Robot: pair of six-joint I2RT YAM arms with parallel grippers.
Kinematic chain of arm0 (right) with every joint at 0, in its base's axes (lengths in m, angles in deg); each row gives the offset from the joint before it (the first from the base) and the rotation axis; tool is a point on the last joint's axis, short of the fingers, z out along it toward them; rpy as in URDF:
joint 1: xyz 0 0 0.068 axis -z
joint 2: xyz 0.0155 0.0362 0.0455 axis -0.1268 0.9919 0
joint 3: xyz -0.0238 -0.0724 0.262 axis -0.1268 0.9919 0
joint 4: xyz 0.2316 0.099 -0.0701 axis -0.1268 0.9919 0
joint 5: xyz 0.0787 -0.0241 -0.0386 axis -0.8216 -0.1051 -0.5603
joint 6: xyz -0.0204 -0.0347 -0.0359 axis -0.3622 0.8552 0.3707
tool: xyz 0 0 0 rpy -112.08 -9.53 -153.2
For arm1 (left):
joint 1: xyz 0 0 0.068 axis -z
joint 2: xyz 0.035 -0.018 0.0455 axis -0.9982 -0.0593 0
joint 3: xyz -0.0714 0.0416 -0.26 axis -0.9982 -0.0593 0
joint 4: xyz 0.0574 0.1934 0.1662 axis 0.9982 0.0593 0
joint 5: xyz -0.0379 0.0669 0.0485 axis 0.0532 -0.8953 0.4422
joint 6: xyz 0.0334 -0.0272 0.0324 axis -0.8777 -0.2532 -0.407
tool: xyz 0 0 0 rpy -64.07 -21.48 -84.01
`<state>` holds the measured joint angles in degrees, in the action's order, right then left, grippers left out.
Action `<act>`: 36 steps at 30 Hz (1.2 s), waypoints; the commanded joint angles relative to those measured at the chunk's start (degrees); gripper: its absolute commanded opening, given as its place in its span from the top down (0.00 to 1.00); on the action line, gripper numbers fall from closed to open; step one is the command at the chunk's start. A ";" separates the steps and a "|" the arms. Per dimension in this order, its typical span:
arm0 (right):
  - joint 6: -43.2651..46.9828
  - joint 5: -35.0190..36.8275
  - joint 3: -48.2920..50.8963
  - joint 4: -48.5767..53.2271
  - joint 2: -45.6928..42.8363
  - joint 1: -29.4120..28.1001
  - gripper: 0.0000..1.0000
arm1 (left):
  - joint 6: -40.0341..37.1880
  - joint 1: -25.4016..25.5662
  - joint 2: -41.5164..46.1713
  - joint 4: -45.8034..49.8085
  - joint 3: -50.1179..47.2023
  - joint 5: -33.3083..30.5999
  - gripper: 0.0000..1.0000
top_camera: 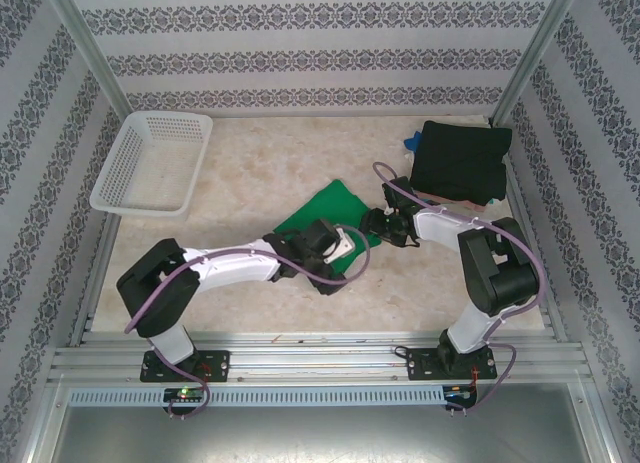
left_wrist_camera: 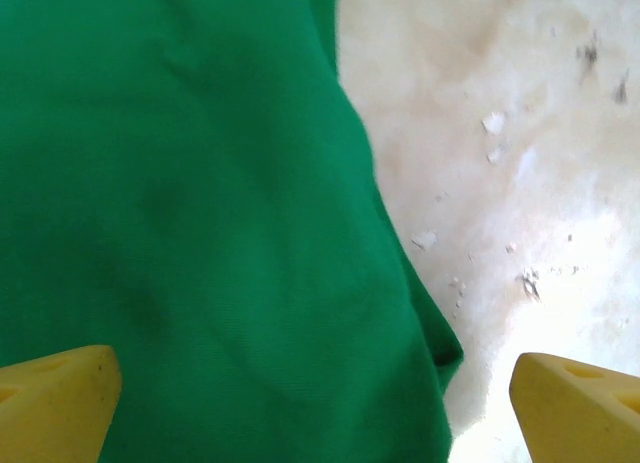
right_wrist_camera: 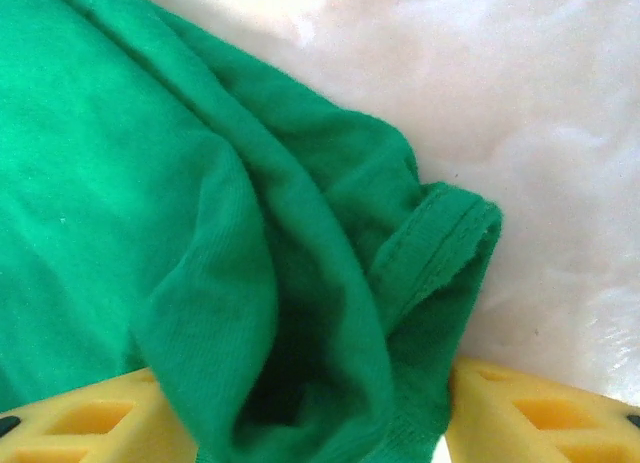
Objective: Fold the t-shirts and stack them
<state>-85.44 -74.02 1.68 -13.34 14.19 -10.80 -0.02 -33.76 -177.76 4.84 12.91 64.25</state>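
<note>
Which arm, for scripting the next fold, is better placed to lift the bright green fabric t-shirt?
Right, probably: the green t-shirt bunches inside the right gripper; the left gripper hangs open above it.

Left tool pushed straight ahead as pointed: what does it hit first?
Probably the green t-shirt, spread ahead of the open left tool; table shows bare to its right. Distance unclear.

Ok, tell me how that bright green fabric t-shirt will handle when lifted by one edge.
The bright green fabric t-shirt likely droops limply: it bunches in soft folds. Probably light, being thin knit. Its stitched hem should not slip.
</note>
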 commanded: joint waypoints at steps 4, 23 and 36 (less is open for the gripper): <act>-1.71 -1.28 -0.82 -2.90 2.62 0.53 0.40 | -6.51 3.50 -4.81 -1.03 0.97 -5.48 0.00; 2.42 -0.02 -6.72 0.58 2.07 3.02 0.90 | -6.59 1.48 -5.85 -1.48 4.64 -1.67 0.68; 6.39 -1.17 -22.01 11.43 3.94 7.51 0.51 | 3.18 -2.13 -9.35 -2.16 12.30 9.31 0.92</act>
<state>-79.47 -76.34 -19.61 -6.04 22.45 -3.98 -0.04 -34.24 -186.46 1.87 23.94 68.10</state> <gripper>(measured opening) 0.455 0.107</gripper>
